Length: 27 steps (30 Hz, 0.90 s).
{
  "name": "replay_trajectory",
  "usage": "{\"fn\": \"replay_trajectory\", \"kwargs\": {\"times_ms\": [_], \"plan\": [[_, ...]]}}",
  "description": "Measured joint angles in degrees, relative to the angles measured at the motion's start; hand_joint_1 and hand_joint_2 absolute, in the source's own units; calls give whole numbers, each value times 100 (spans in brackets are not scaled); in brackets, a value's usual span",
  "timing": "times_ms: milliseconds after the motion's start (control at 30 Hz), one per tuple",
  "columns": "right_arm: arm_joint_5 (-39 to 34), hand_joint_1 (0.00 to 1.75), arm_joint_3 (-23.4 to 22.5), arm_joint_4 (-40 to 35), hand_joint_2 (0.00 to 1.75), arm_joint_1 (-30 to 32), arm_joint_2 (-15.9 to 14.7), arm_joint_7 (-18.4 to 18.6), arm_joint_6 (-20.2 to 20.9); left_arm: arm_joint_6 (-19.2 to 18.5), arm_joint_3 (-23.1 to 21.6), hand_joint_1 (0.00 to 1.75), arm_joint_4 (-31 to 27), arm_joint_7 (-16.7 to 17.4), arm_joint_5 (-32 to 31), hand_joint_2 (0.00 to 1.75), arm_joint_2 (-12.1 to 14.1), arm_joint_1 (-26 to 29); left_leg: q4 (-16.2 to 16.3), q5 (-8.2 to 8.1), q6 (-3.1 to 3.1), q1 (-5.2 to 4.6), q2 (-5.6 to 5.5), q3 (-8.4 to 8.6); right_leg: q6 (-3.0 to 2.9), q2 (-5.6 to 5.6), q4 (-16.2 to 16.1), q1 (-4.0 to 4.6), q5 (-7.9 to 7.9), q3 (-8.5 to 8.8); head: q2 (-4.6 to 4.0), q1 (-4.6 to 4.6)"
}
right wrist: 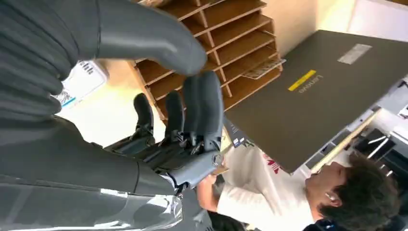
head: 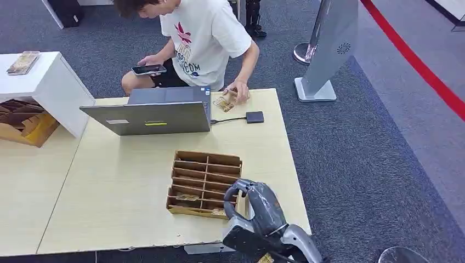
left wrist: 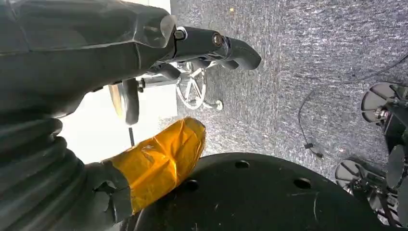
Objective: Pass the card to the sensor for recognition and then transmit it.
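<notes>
A brown compartment box [head: 208, 157] stands on the pale table [head: 120, 186], with a patterned card [head: 187, 196] lying in a near-left slot. My right hand [head: 249, 200] hovers at the box's near right corner, fingers curled and holding nothing. The right wrist view shows this hand [right wrist: 187, 120] over the box [right wrist: 226, 29] and a card [right wrist: 262, 69] in a slot. The small black sensor [head: 254, 116] lies beyond the box, cabled to the grey laptop [head: 151, 112]. My left hand [left wrist: 192, 48] hangs over the carpet, holding nothing.
A person crouches at the far table edge, one hand [head: 238, 90] on a few cards [head: 224, 103] near the sensor, the other holding a phone [head: 148, 69]. A white stand [head: 49, 82] and a cardboard box [head: 24, 123] are at left. A grey sign stand [head: 329, 49] is on the carpet.
</notes>
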Motion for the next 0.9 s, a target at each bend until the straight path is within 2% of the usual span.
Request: {"fn": "replay_trajectory", "kwargs": {"times_ms": [133, 200, 367, 467, 667, 733, 800, 833, 900], "plan": [[219, 141, 125, 79, 175, -56, -18, 15, -68, -9, 0, 0, 15, 7, 9, 175, -15, -1, 0, 0, 0, 0, 0, 0, 0, -1, 0, 0, 0, 0, 0, 0], [265, 134, 162, 109, 175, -68, -20, 15, -70, -9, 0, 0, 22, 7, 11, 175, -26, -2, 0, 0, 0, 0, 0, 0, 0, 0, 0, 0, 0, 1, 0, 0], [453, 131, 346, 256, 175, -184, -26, 15, -72, -13, 0, 0, 24, 20, 31, 175, -26, -2, 0, 0, 0, 0, 0, 0, 0, -1, 0, 0, 0, 1, 0, 0], [506, 96, 442, 370, 175, -239, -26, 15, -77, -13, 0, 0, 24, 24, 33, 175, -26, -3, 0, 0, 0, 0, 0, 0, 0, 0, 0, 0, 0, 1, 0, 0], [510, 96, 448, 376, 175, -242, -26, 15, -77, -13, 0, 0, 24, 24, 33, 175, -26, -3, 0, 0, 0, 0, 0, 0, 0, 0, 0, 0, 0, 1, 0, 0], [561, 105, 497, 444, 175, -287, -26, 29, -85, -13, 0, 0, 24, 26, 35, 175, -26, -3, 0, 0, 0, 0, 0, 0, 0, 0, 0, 0, 0, 1, 0, 0], [652, 99, 579, 566, 175, -354, -26, 66, -107, -15, 0, 0, 24, 44, 37, 175, -26, -6, 0, 1, 0, 0, 0, 0, 0, 0, 0, 0, 0, 1, 0, 0], [709, 87, 658, 680, 175, -419, -26, 101, -142, -15, 0, 0, 24, 63, 39, 175, -26, -6, 0, 1, 0, 0, 0, 0, 0, 0, 0, 0, 0, 1, 0, 0], [836, 94, 831, 1071, 175, -592, -24, 173, -265, -15, -4, 0, 24, 79, 42, 175, -26, -8, 0, 1, 0, 0, -1, 0, 0, -1, 0, 0, 0, 1, 0, 0]]}}
